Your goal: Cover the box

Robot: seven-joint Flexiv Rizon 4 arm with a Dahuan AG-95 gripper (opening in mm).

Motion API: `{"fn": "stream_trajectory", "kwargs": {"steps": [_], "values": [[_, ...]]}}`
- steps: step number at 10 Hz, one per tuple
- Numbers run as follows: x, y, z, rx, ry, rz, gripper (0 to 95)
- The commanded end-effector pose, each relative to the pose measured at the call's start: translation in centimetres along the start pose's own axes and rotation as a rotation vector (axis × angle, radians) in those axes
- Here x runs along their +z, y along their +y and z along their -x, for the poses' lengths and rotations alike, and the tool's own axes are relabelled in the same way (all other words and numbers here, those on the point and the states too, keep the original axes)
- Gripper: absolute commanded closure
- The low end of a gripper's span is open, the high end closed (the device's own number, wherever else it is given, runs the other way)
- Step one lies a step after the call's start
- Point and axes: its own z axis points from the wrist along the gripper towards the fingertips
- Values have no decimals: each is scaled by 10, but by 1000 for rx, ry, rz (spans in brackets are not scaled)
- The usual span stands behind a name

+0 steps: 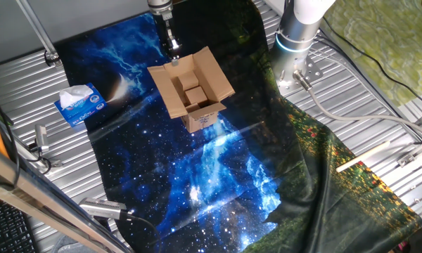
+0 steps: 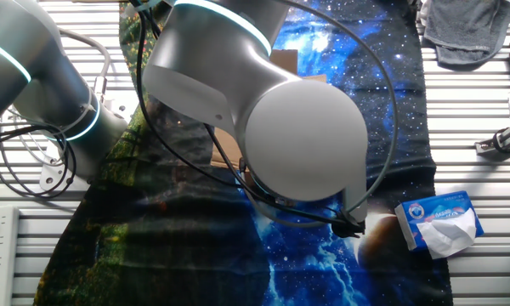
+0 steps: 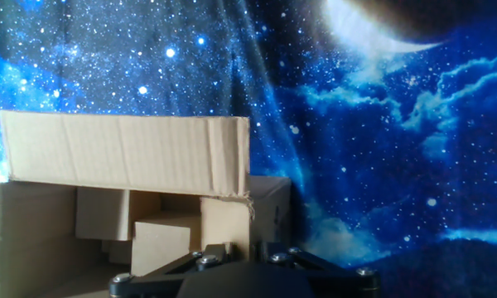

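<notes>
We find the box (image 1: pixel 195 97) near the middle of the starry cloth (image 1: pixel 197 190), its four flaps splayed open and smaller cardboard pieces visible inside. It looks light and fairly stiff, yet the corrugated flaps should bend easily at their creases, so we judge that a push on a flap's outer edge will fold it over, while a hard shove might slide the whole carton. The best place to work is the free rim of a flap, away from the hinge. Its long axis runs roughly from 11 to 5 o'clock in one fixed view, the labelled side facing 5 o'clock. The gripper (image 1: pixel 173 50) hangs just beyond the flap at 11 o'clock; its jaws stand nearly closed. A tissue box (image 1: pixel 79 104) lies well apart at 9 o'clock.
</notes>
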Motion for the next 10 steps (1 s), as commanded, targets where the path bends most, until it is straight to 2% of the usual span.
{"fn": "stream_trajectory", "kwargs": {"steps": [1,3,5,8,9,10], "values": [[0,0,0,0,-1,1,950],[0,0,0,-4,-2,-2,950],[0,0,0,-14,-1,0,570],[0,0,0,-23,-4,6,570],[0,0,0,-27,-4,5,380],[0,0,0,-29,-6,4,380]]}}
